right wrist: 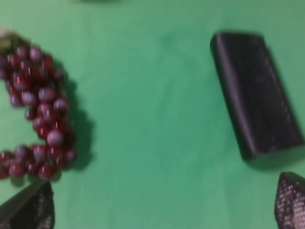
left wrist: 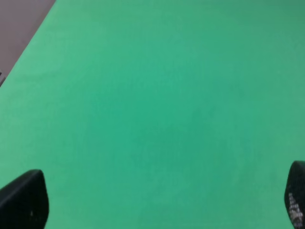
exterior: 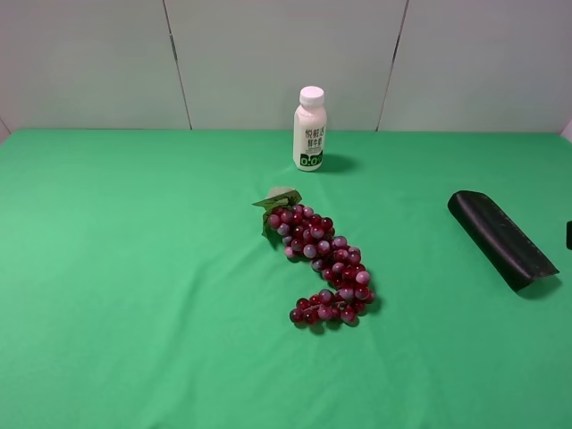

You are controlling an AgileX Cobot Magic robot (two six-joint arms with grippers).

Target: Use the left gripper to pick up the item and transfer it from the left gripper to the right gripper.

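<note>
The item, a long flat matte black soft case, lies on the green cloth at the right in the exterior view. It also shows in the right wrist view, a little ahead of my right gripper, which is open and empty with fingertips wide apart. My left gripper is open and empty. Its view shows only bare green cloth between its fingertips. The case is out of the left wrist view. Neither arm shows clearly in the exterior view.
A bunch of red-purple grapes lies mid-table and shows in the right wrist view. A white bottle with a green label stands at the back. A small black part pokes in at the right edge.
</note>
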